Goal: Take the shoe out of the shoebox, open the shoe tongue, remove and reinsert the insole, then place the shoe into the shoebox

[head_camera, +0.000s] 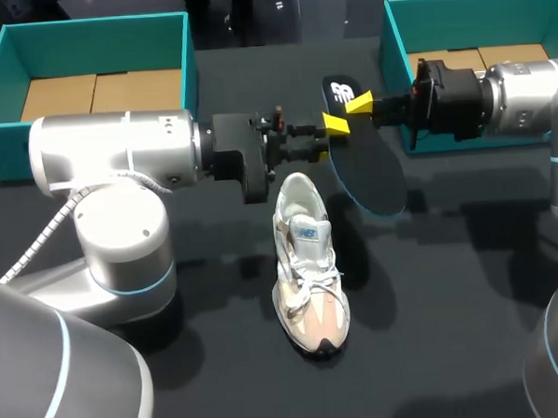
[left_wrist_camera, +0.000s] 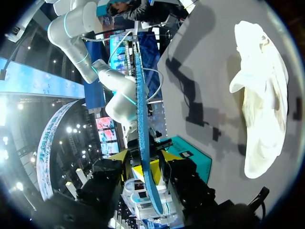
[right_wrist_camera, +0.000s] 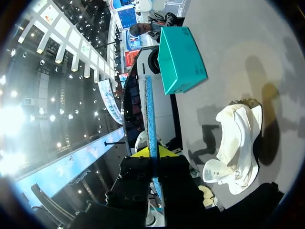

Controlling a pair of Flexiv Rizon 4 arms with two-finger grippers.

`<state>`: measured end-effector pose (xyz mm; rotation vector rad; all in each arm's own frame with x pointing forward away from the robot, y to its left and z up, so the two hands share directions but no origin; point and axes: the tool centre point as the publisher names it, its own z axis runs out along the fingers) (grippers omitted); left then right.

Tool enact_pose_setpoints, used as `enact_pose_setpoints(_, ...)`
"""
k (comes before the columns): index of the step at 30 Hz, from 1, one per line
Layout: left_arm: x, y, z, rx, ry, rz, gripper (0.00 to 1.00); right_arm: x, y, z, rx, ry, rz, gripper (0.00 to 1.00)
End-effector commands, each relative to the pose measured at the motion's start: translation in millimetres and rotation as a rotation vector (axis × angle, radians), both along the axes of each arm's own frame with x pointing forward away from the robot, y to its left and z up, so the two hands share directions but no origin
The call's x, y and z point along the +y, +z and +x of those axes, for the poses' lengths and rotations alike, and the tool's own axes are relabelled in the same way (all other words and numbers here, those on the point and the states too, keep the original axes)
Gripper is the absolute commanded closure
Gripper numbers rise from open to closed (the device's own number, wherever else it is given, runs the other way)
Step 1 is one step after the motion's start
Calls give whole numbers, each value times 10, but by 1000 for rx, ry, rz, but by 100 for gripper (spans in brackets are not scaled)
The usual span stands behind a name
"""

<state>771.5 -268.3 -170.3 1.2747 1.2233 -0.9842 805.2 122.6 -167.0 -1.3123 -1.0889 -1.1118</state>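
Note:
The dark insole (head_camera: 369,171) hangs flat in the air above the table, behind the shoe. My right gripper (head_camera: 358,100) is shut on its far end; in the right wrist view the thin blue-edged insole (right_wrist_camera: 150,119) runs straight out from between the yellow tips (right_wrist_camera: 152,152). My left gripper (head_camera: 336,128) comes in from the left at the insole's side. Its fingers straddle the insole (left_wrist_camera: 140,105) edge with gaps on both sides, so it (left_wrist_camera: 143,160) is open. The white and beige shoe (head_camera: 308,264) stands upright on the table, toe toward the front; it (left_wrist_camera: 259,95) (right_wrist_camera: 236,143) shows in both wrist views.
A teal shoebox (head_camera: 189,54) with a cardboard floor stands at the back left, a second teal box (head_camera: 393,53) at the back right behind my right arm. Dark tabletop (head_camera: 435,332) stretches around and in front of the shoe.

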Motion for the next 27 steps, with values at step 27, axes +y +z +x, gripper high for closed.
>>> enact_pose_setpoints(27,-191,-60,71,-18,17,-1,81,52,-28,-23,29,-21,-13,100)
